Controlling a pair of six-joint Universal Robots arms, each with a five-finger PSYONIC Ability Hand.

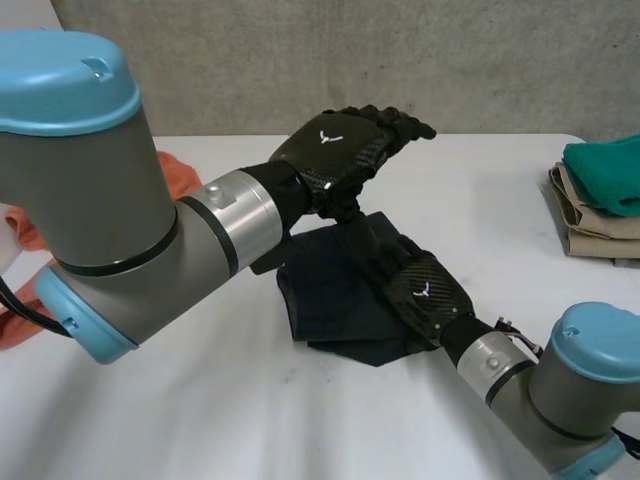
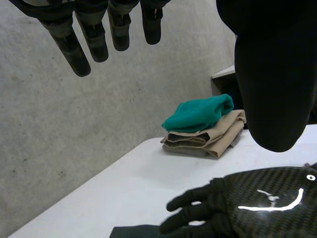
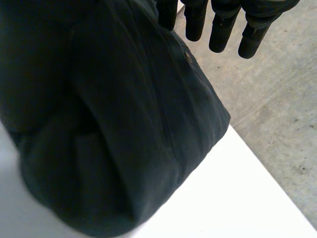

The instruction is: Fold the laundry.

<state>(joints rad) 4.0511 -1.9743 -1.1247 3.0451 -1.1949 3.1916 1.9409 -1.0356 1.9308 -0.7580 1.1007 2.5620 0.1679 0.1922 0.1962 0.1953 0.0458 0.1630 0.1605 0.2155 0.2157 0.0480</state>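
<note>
**Dark garment, right hand gathering it up**

You are working on the dark garment, which is lying as a compact bundle in the middle of the counter. Your right hand is resting on its right part, fingers closing on the cloth; in its wrist view the fabric is sitting under the palm. Your left hand is hovering above the garment's far edge, fingers straight and loosely spread, holding nothing.

You are, I judge, gathering up a piece that is not yet done. The next move is likely calling for both hands to take opposite edges, to fold it before it goes to the folded pile at the counter's far right. An orange cloth is lying unfolded at the left, behind your left arm, probably next in line.
</note>
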